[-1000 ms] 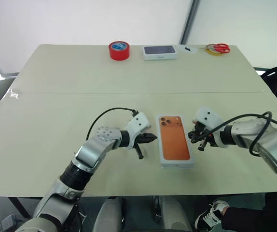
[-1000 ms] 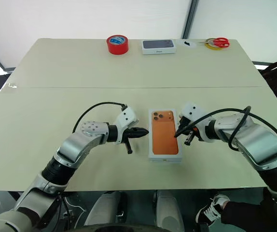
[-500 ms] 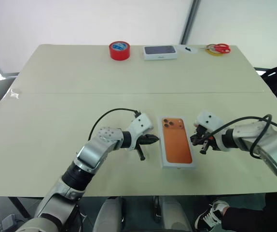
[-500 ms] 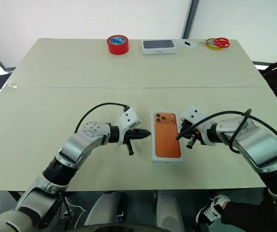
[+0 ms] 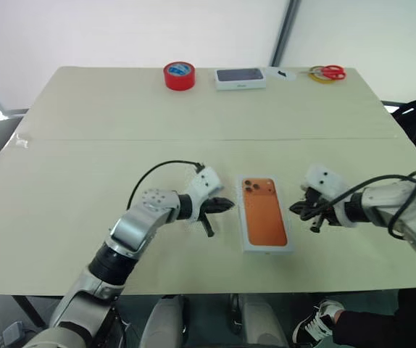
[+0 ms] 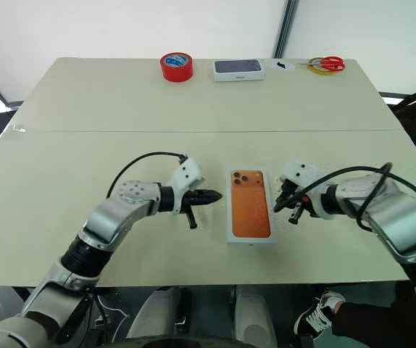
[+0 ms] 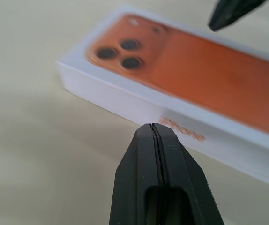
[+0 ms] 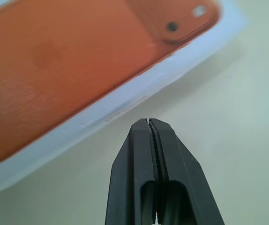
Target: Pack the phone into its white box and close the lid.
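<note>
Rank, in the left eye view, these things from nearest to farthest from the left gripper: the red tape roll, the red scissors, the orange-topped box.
1. Orange-topped box, just beside the left gripper.
2. Red tape roll, far edge.
3. Red scissors, far right corner.

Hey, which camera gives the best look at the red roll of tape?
The left eye view: the red tape roll sits whole at the table's far edge, left of a dark-topped box. The right eye view shows the same roll equally well.
</note>
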`<state>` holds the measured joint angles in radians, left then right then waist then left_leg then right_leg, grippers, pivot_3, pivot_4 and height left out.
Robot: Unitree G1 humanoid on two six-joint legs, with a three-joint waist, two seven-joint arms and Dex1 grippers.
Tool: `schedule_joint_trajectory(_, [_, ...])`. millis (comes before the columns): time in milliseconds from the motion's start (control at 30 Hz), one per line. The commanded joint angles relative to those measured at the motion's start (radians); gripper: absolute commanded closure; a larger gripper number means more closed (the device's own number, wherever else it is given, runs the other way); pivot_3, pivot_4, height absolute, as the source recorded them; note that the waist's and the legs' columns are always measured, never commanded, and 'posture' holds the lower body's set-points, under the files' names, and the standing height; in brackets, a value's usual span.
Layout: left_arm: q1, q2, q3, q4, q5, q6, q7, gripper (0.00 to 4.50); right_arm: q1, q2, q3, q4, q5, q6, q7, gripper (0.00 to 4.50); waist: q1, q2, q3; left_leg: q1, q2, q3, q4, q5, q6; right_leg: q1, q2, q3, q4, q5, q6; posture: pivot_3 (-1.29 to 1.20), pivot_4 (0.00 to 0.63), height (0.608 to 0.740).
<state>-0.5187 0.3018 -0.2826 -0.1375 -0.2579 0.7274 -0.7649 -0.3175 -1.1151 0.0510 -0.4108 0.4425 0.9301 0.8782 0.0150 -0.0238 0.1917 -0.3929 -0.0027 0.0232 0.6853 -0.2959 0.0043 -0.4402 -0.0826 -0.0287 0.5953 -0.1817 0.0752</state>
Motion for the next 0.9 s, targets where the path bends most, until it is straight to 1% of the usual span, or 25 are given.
schedule_joint_trajectory(33, [-0.047,-0.026,0.026,-0.019,-0.030,0.008,0.015,4.50,0.053,-0.021,-0.092,-0.069,0.044,-0.071,0.076,4.46,0.000,0.000,0.000,0.000,0.000,0.000,0.000,0.000,0.000,0.001,0.000,0.000,0.000,0.001,0.001,0.00,0.150,0.732])
schedule_joint_trajectory(167, [-0.082,-0.057,-0.028,0.026,0.005,-0.005,0.022,4.50,0.121,0.007,-0.113,-0.161,0.110,-0.058,0.107,4.46,-0.001,0.000,0.000,0.001,0.000,0.000,0.000,0.000,0.000,0.002,0.000,0.000,0.000,0.001,0.002,0.00,0.150,0.732])
schedule_joint_trajectory(300, [-0.111,-0.064,-0.127,0.096,0.082,-0.047,0.022,4.50,0.170,0.043,-0.068,-0.208,0.114,-0.037,0.065,4.46,0.000,-0.001,0.000,0.002,0.000,0.000,0.000,0.000,0.000,0.002,0.000,0.000,0.000,0.001,0.002,0.00,0.150,0.732])
schedule_joint_trajectory(367, [-0.117,-0.073,-0.145,0.128,0.092,-0.037,0.023,4.50,0.186,0.063,-0.045,-0.208,0.107,-0.019,0.036,4.46,-0.001,-0.001,0.000,0.002,0.000,0.000,0.000,0.000,0.000,0.002,0.000,0.000,0.000,0.000,0.001,0.00,0.150,0.732])
schedule_joint_trajectory(467, [-0.117,-0.067,-0.164,0.145,0.110,-0.039,0.018,4.50,0.205,0.065,-0.009,-0.213,0.082,-0.006,0.009,4.46,-0.001,-0.001,-0.001,0.002,0.000,0.000,0.000,0.000,0.000,0.002,0.000,0.000,0.000,-0.001,0.000,0.00,0.150,0.732])
schedule_joint_trajectory(533, [-0.110,-0.059,-0.152,0.140,0.110,-0.043,0.018,4.50,0.212,0.063,0.002,-0.216,0.063,-0.021,-0.003,4.46,-0.001,-0.001,-0.001,0.002,0.000,0.000,0.000,0.000,0.000,0.003,0.000,0.000,0.000,-0.001,-0.001,0.00,0.150,0.732])
schedule_joint_trajectory(633, [-0.099,-0.039,-0.081,0.104,0.086,-0.050,0.029,4.50,0.182,0.084,-0.026,-0.198,0.057,-0.040,-0.025,4.46,-0.002,-0.002,-0.001,0.003,0.000,-0.001,0.000,0.000,0.000,0.003,0.000,0.000,0.000,-0.001,-0.001,0.00,0.150,0.732])
schedule_joint_trajectory(700, [-0.084,-0.015,-0.009,0.061,0.061,-0.065,0.039,4.50,0.142,0.130,-0.066,-0.163,0.060,-0.064,-0.063,4.46,-0.006,-0.002,-0.001,0.003,0.000,-0.001,0.000,0.000,0.000,0.003,0.000,0.000,0.000,-0.001,-0.001,0.00,0.150,0.732])
schedule_joint_trajectory(800, [-0.045,0.042,0.126,-0.008,0.026,-0.074,0.066,4.50,0.074,0.191,-0.107,-0.059,0.009,-0.151,-0.124,4.46,-0.008,-0.001,-0.001,0.002,0.001,0.000,0.000,0.000,0.000,0.001,0.001,0.000,0.001,0.000,0.001,0.00,0.150,0.732])
schedule_joint_trajectory(900, [0.011,0.108,0.268,-0.058,-0.006,-0.074,0.097,4.50,0.001,0.221,-0.111,0.088,-0.056,-0.222,-0.165,4.46,-0.003,-0.001,-0.001,0.002,0.001,0.000,0.000,0.000,0.000,0.001,0.001,0.000,0.001,0.001,0.002,0.00,0.150,0.732])
